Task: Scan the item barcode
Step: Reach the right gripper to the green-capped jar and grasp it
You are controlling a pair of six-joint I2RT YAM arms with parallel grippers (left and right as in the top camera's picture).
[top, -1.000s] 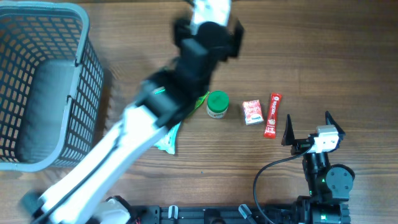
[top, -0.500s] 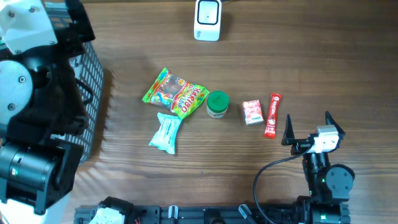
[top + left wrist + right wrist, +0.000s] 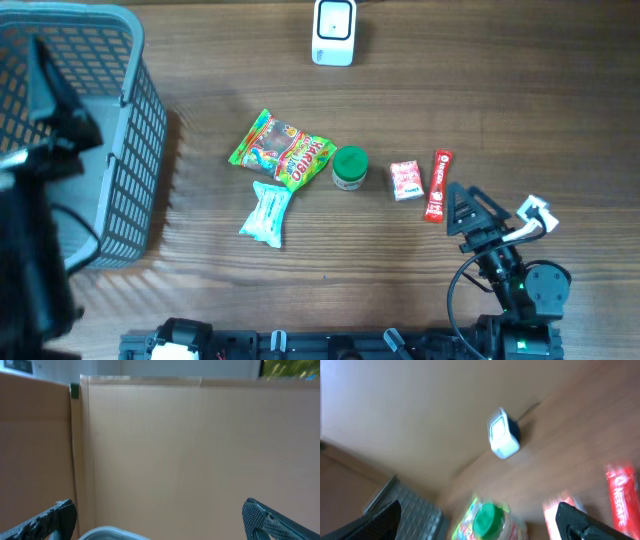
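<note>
The red stick sachet, lengthways near-to-far, lies just left of the empty, wide-open right gripper, the nearer arm by far.

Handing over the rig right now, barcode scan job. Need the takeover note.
Left gripper: open, empty, over by the grey basket.
Right gripper: open, empty, beside the red Nescafe stick.
Items: gummy bag, green-lidded jar, small red packet, Nescafe stick and pale blue packet all lie mid-table; white scanner sits at the far edge.
Done: nothing picked up.
Left: grasp an item, present its barcode to the scanner.
</note>
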